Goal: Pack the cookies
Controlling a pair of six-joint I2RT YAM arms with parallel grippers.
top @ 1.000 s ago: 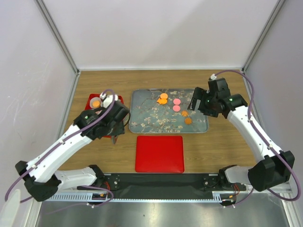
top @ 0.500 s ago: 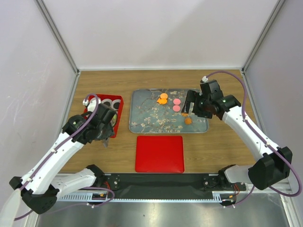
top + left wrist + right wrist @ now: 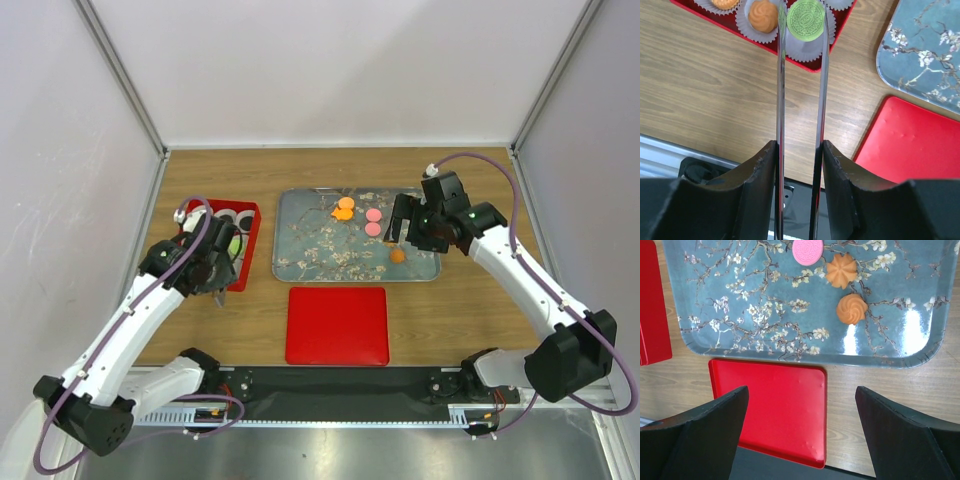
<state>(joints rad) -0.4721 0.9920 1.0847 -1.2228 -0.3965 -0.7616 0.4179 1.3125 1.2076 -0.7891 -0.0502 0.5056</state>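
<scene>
Judging from how things lie, the step in hand is placing the green cookie in the red box. My right gripper (image 3: 801,390) hangs with its fingers spread wide and nothing between them, near the closest rim of the flowered tray (image 3: 740,330), with the flat red lid (image 3: 775,410) below, between the fingers. Just ahead of the tips and a little to their right sits an orange swirl cookie (image 3: 851,309). Beyond it lies an orange star-shaped cookie (image 3: 841,271), close to the swirl but, as far as I can tell, not touching it. Farther ahead a pink cookie (image 3: 808,251) shows at the far edge of view.

I would take the swirl first, since it is nearest: move forward until it lies midway between the fingers, drop straight down, and close gently on its edges so it neither crumbles nor skates on the glossy tray. The star is near enough to be nudged, so the fingers should pass clear of it.

My left gripper (image 3: 802,15) holds the thin blades of a pair of metal tongs a narrow way apart. Between their tips a green cookie (image 3: 806,26) lies flat in a white paper cup (image 3: 795,52) inside the red box (image 3: 839,22). Left of the tips, the neighbouring cup holds an orange cookie (image 3: 763,15), and the cup beyond that holds another. Any rise should be straight, so the blades do not snag the paper frills.
</scene>
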